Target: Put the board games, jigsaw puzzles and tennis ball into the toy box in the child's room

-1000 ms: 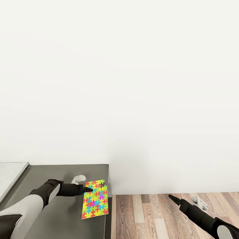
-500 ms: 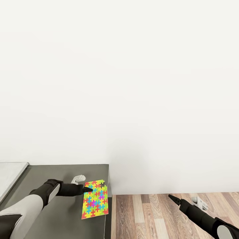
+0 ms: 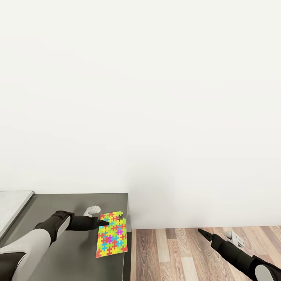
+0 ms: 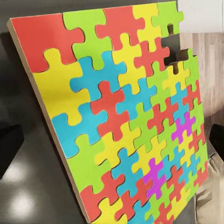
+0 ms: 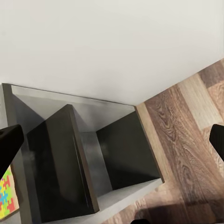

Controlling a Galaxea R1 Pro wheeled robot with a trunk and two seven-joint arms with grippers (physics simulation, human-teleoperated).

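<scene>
Head view shows our left hand (image 3: 104,223) clenched on the far edge of a jigsaw puzzle (image 3: 112,235), which hangs tilted over the dark grey surface (image 3: 58,203) beside the wall — we judge we are mid-carry with this toy. Our right hand (image 3: 203,232) hangs over the wood floor (image 3: 175,253), fingers spread, grasping nothing. Next we need to turn toward the toy box and lower the puzzle in

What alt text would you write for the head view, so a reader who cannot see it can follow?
The left claw touches the top edge of a multicoloured jigsaw puzzle lying near the right edge of a dark grey-topped unit. The right claw hangs over the wood-plank floor, and a blank white wall rises behind.
</scene>
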